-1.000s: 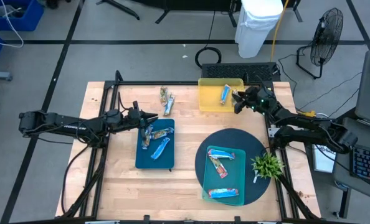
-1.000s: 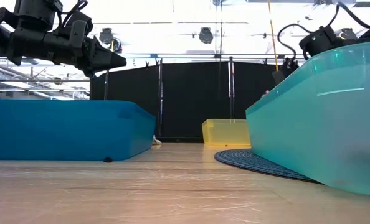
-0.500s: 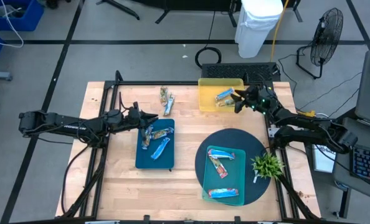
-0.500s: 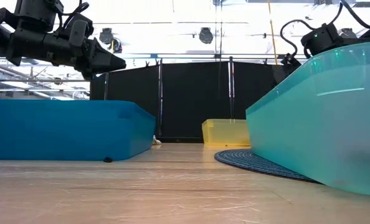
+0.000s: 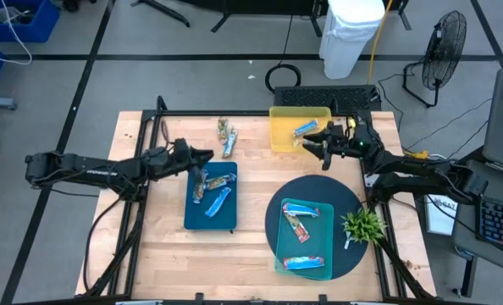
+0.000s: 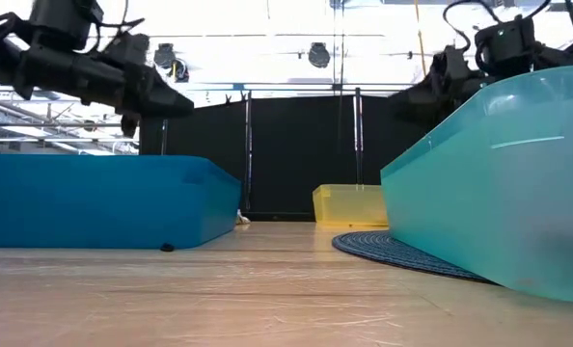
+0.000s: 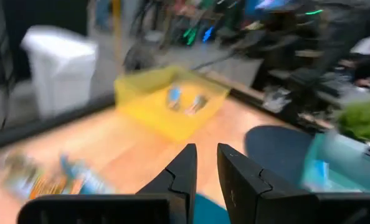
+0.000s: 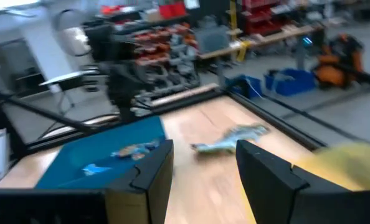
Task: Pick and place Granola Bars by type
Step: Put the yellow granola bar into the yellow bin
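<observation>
The right gripper (image 5: 309, 144) hangs just off the front edge of the yellow tray (image 5: 285, 137) at the far side of the table (image 5: 150, 254). Its two fingers stand well apart with nothing between them. Two wrapped bars lie inside the yellow tray, close behind those open fingers.

The left gripper (image 5: 207, 155) reaches in from the left and hovers over the far edge of the dark blue tray (image 5: 202, 217). Its fingers show only a narrow slit between them, and its own wrist camera shows nothing pinched in that slit.

In the dark blue tray, near its far end, lie several bars (image 5: 211, 183) bunched together, some mottled, and one blue bar (image 5: 218, 202) a little nearer the middle. Two more bars (image 5: 226, 135) lie loose on the bare wood beyond that tray, between it and the yellow one.

On the round dark mat (image 5: 346, 254) sits a light teal tray (image 5: 279, 254). It holds a mottled bar (image 5: 297, 224) lying lengthwise and a blue bar (image 5: 303, 263) across its near end. A small green plant (image 5: 362, 225) stands at the mat's right edge, just beside the teal tray.

From table height the blue tray fills the left, the teal tray looms on the right, and the yellow tray shows small between them.
</observation>
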`<state>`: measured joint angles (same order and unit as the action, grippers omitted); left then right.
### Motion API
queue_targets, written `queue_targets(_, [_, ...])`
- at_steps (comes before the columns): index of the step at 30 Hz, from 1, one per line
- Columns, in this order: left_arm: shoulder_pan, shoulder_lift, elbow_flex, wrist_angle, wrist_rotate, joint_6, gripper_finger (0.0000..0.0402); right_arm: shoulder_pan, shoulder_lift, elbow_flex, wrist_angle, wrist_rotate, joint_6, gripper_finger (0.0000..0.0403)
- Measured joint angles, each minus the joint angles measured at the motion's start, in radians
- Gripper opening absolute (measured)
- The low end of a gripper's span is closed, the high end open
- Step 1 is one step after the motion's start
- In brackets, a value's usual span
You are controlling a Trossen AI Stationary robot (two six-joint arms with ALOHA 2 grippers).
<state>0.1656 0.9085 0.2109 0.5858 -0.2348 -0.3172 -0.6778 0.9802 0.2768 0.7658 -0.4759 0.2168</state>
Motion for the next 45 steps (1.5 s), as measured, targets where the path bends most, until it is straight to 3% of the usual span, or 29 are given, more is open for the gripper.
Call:
queue_targets(6, [0.109,0.054,0.205,-0.526,-0.028,-0.216,0.0067,0.096,0.0,0.0,0.053,0.0,-0.07,0.0165])
queue_targets(8, [0.143,0.099,0.28,-0.635,-0.031,-0.235,0.0069,0.117,0.0,0.0,0.056,0.002,-0.083,0.0166])
queue_targets(12, [0.197,0.216,0.41,-0.67,-0.022,-0.229,0.0095,0.145,0.0,0.0,0.053,0.005,-0.096,0.0165])
queue_targets(15, [0.241,0.311,0.493,-0.672,0.049,-0.198,0.0133,0.163,0.0,0.0,0.049,0.005,-0.098,0.0163])
queue_targets(23, [0.339,0.584,0.652,-0.746,0.132,-0.28,0.0209,0.203,0.0,0.0,0.045,0.007,-0.112,0.0163])
queue_targets(33, [0.389,0.834,0.811,-0.864,0.153,-0.295,0.0216,0.229,0.0,0.0,0.044,0.007,-0.127,0.0161])
queue_targets(45, [0.398,0.885,0.861,-1.02,0.032,-0.322,0.0216,0.229,0.0,0.0,0.006,0.007,-0.143,0.0158])
